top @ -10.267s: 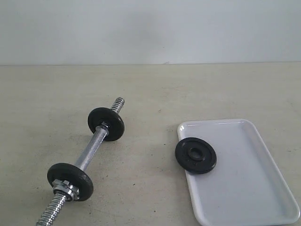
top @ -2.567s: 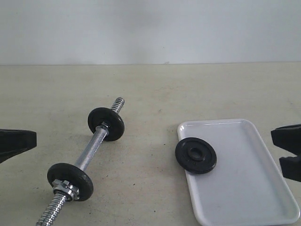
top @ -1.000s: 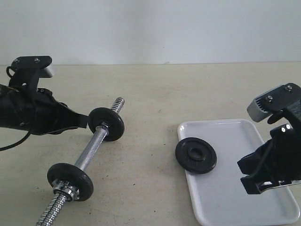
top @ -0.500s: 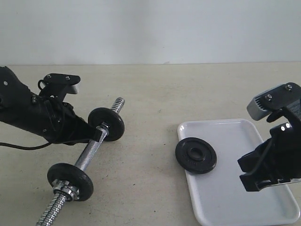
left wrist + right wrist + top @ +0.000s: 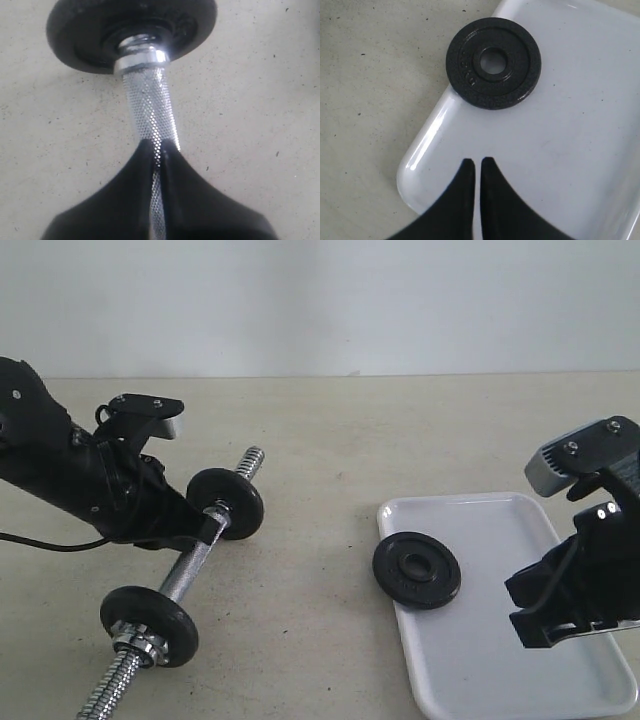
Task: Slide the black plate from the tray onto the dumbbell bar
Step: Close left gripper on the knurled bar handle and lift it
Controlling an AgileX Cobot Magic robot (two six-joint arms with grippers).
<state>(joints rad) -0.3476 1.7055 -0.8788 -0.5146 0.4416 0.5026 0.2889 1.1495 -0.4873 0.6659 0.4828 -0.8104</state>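
The black plate [image 5: 417, 570] [image 5: 493, 62] lies flat, mostly on the tray, its edge over the left rim. The white tray [image 5: 545, 540] [image 5: 570, 150] sits at the right. To the left lies the dumbbell bar [image 5: 188, 568] [image 5: 150, 110], running diagonally with a black disc near each end. My left gripper [image 5: 205, 532] [image 5: 157, 145] is shut and hovers right over the bar's knurled middle, beside the far disc [image 5: 226, 503] [image 5: 132, 25]; the bar shows through the slit between the fingers. My right gripper [image 5: 522, 612] [image 5: 474, 161] is shut over the tray, a short way from the plate, with nothing in it.
The near disc [image 5: 149, 626] sits against silver nuts [image 5: 135, 640] on the bar's threaded end. The bar's far threaded tip [image 5: 252, 459] sticks out past the far disc. Everything rests on a beige tabletop [image 5: 330, 440] before a pale wall.
My left arm has moved right, bringing its shut gripper over the bar by the far disc. The right arm has moved left over the tray. Plate, tray and bar stayed put.
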